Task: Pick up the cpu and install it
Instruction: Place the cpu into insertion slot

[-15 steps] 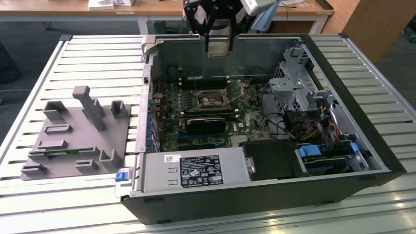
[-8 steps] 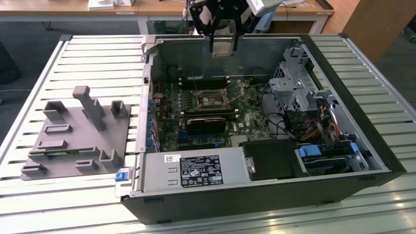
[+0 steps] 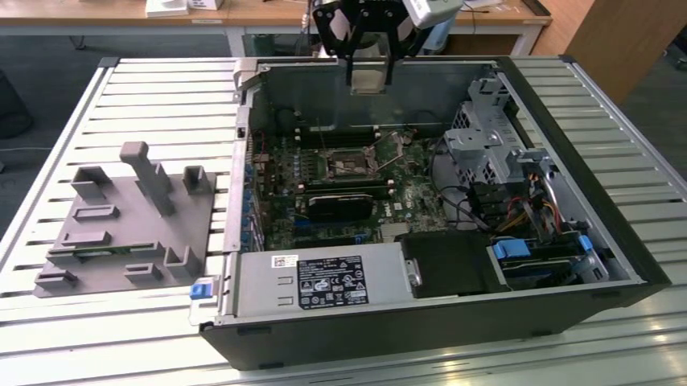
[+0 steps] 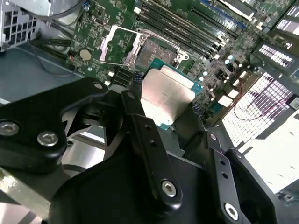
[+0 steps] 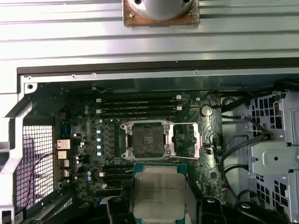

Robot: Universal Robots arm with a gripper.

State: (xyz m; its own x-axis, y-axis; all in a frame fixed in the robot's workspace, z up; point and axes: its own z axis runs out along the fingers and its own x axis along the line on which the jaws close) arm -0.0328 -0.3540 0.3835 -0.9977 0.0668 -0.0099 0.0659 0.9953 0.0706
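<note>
The cpu (image 4: 166,95) is a flat silvery square chip with a green rim, clamped by its edges between my gripper's fingers (image 4: 137,80). In the exterior view my gripper (image 3: 368,74) hangs over the back part of the open computer case (image 3: 601,265), holding the cpu (image 3: 368,78) above the motherboard. The empty cpu socket (image 5: 145,140) lies on the board beyond the cpu (image 5: 159,191), with its metal retaining frame (image 5: 184,140) swung open to one side. In the exterior view the socket (image 3: 349,166) sits below and in front of the gripper.
A grey plastic tray with upright posts (image 3: 124,233) lies at the exterior view's left of the case. Inside the case are a power supply (image 3: 322,285), a metal drive cage (image 3: 488,145), cables (image 3: 472,209) and memory slots (image 5: 138,105).
</note>
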